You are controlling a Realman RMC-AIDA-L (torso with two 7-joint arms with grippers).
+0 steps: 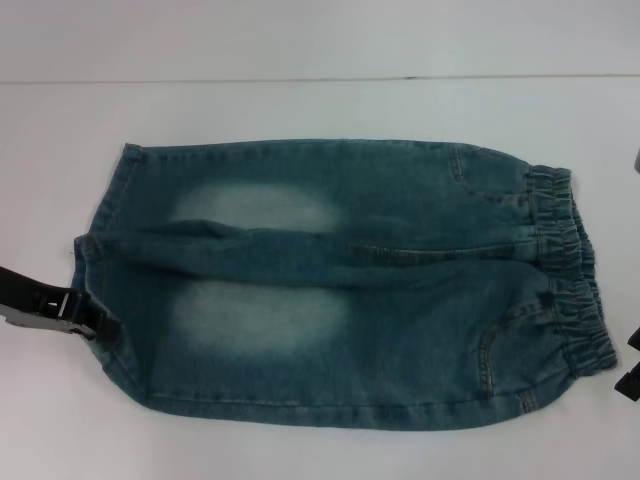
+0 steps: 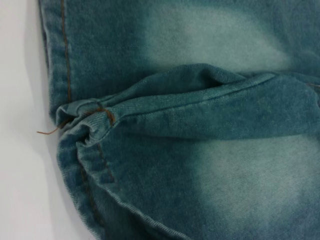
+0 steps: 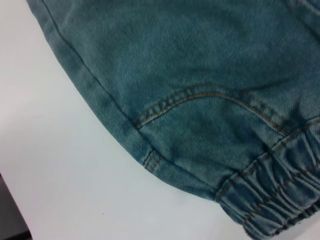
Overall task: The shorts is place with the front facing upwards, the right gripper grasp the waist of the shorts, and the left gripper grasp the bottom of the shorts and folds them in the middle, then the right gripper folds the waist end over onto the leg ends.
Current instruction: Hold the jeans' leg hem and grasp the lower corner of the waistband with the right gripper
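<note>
Head view: shorts (image 1: 350, 280), blue denim, laid flat and front up on the white bench (image 1: 300, 110), waist to the right, leg ends to the left.

Waistband (image 1: 565, 265): elastic, gathered, at the right end; the right wrist view shows its near corner (image 3: 270, 195) and a pocket seam (image 3: 200, 97) lying flat.

Leg ends (image 1: 100, 250): two hems at the left, meeting at a raised crease down the middle; the left wrist view shows a loose thread (image 2: 47, 131) at that junction.

Left gripper (image 1: 95, 322): touching the near leg hem; open or closed cannot be told.

Right gripper (image 1: 630, 360): just beside the near waist corner, only partly in frame; open.

Step, judged: start of the first fold, left gripper placed at its end, right gripper not yet closed on its own, cloth not yet lifted. Next move calls for a firm hold on the near hem and a firm pinch on the near waist corner, then carrying the near edge over to the far edge together, keeping it taut.

Edges and room: bare bench on the far side gives ample space for the fold; near edge of the shorts lies close to the frame bottom; little room right of the waistband.
</note>
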